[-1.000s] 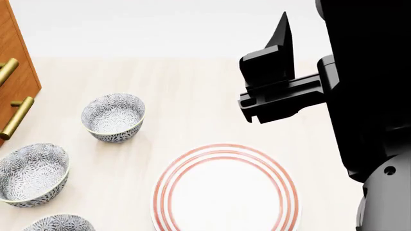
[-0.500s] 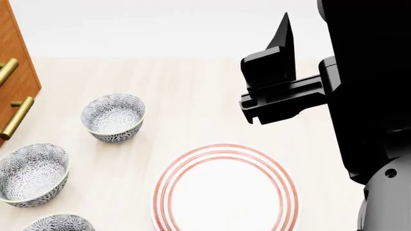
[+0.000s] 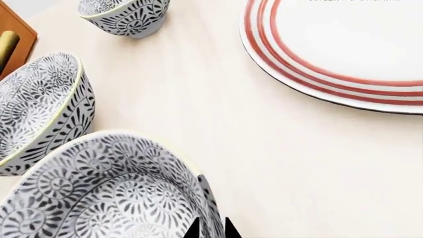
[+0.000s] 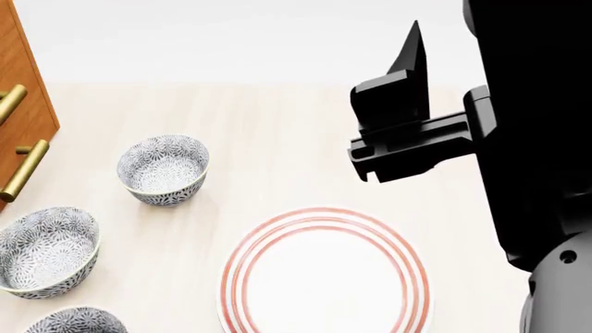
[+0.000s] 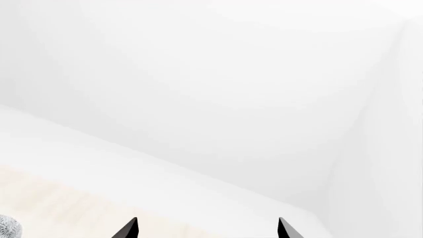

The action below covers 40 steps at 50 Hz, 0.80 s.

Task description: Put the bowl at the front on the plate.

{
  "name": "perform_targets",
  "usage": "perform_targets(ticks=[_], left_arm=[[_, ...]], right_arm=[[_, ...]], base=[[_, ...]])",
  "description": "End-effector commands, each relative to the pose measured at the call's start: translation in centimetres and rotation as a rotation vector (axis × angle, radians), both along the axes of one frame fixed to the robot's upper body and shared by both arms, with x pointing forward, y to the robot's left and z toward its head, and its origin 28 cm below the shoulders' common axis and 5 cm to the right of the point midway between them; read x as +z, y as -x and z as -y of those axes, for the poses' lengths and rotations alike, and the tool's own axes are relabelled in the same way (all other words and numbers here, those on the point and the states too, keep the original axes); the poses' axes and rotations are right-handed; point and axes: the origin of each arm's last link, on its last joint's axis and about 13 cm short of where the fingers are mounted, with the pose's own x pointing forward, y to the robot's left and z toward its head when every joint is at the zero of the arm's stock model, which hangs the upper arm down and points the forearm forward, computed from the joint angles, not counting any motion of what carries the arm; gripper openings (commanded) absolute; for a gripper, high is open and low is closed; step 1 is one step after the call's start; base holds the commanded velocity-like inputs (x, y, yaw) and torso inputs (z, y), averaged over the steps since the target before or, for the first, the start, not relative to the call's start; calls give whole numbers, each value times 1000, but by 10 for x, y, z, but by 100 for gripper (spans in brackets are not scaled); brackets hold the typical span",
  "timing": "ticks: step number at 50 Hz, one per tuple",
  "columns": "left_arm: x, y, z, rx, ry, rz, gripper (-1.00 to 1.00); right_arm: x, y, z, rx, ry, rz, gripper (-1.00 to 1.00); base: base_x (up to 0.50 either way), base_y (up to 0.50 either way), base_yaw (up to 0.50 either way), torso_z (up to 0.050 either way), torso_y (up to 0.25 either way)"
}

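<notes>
At the far left stands a wooden cabinet (image 4: 23,90) with brass handles (image 4: 24,170) against a white wall. Three patterned bowls sit on the pale wood tabletop (image 4: 277,139); the bowl (image 4: 74,322) at the front edge is pinched at its rim by the left gripper (image 3: 211,229). The plate (image 4: 324,274) lies apart, to the right. The right gripper (image 5: 206,229) hangs raised, spread wide.

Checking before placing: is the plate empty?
Empty. The head view shows the plate bare white inside its red rings; all three bowls stand beside it.
</notes>
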Motion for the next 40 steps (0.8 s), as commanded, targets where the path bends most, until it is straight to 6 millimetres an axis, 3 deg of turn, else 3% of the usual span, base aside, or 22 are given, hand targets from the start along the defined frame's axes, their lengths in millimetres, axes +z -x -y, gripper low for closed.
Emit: perform_targets(ticks=[1, 14, 24, 40], left_arm=[[-7, 4, -2, -5, 7, -54, -100], [13, -1, -4, -38, 74, 117, -100], [27, -2, -3, -30, 143, 144, -100], [55, -2, 1, -61, 122, 270, -100]], right_arm=[[0, 1, 0, -1, -2, 5, 100], [-1, 0, 0, 6, -3, 7, 100], [-3, 2, 1, 6, -9, 11, 100], [-5, 3, 1, 6, -12, 13, 100]], base=[[0, 0, 0, 0, 0], [0, 0, 0, 0, 0], [0, 0, 0, 0, 0], [0, 0, 0, 0, 0]])
